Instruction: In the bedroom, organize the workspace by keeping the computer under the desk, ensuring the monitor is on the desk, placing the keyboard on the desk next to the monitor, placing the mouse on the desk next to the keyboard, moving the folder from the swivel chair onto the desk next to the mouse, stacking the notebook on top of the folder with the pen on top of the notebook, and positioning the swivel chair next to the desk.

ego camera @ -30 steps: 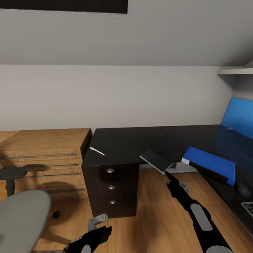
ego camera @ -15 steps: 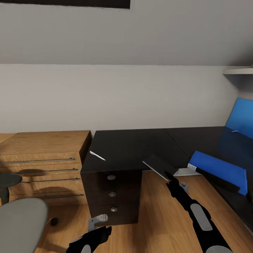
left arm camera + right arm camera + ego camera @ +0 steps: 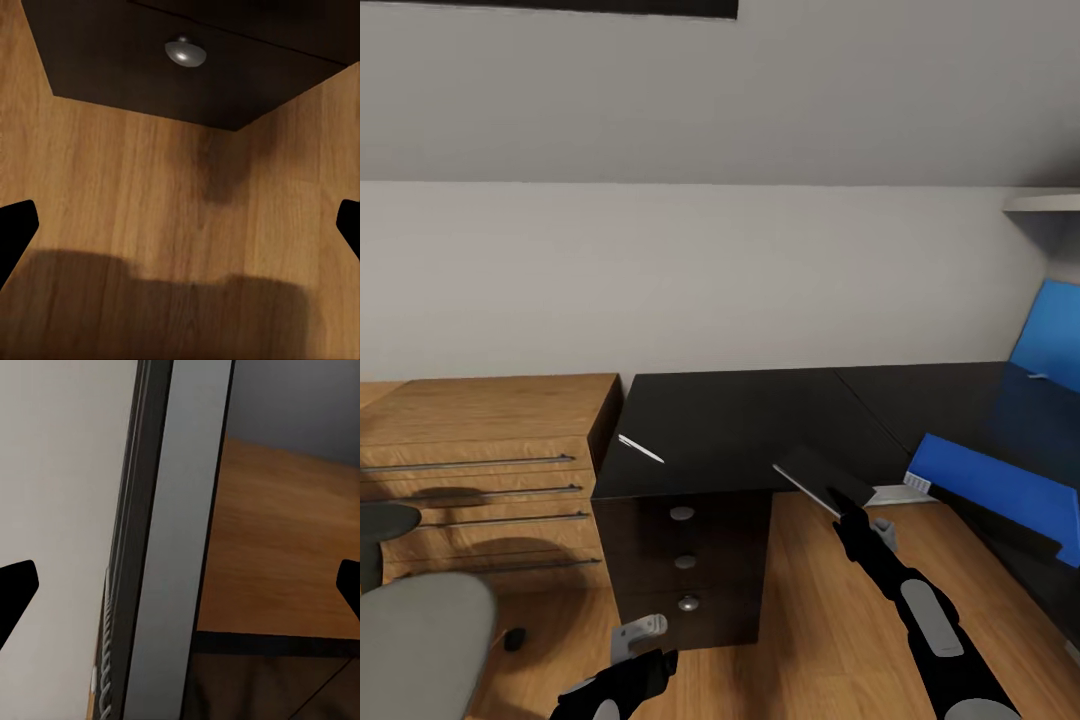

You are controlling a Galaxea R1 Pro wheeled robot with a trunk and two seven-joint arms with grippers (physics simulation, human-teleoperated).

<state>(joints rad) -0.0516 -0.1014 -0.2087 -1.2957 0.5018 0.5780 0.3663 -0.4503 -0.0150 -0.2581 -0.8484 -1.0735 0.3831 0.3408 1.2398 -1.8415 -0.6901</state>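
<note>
My right gripper (image 3: 848, 503) is open around the notebook (image 3: 818, 477), a thin dark slab lying on the black desk (image 3: 760, 405) and jutting out over its front edge. In the right wrist view the notebook (image 3: 176, 540) shows edge-on, with a wire spiral along one side. The blue folder (image 3: 1000, 482) lies on the desk's right wing. A slim white pen (image 3: 641, 449) rests near the desk's left front corner. The swivel chair's grey seat (image 3: 420, 640) is at the lower left. My left gripper (image 3: 643, 648) hangs open low over the wooden floor, in front of the drawers.
A black drawer block (image 3: 682, 565) with round knobs (image 3: 184, 52) stands under the desk's left end. A low oak chest of drawers (image 3: 480, 460) stands left of it. The blue back panel (image 3: 1052, 335) rises at the far right. A small dark object (image 3: 513, 638) lies on the floor.
The whole picture has shifted, so the camera has moved: desk and folder sit further right and lower. My right gripper is open around the notebook at the desk's edge.
</note>
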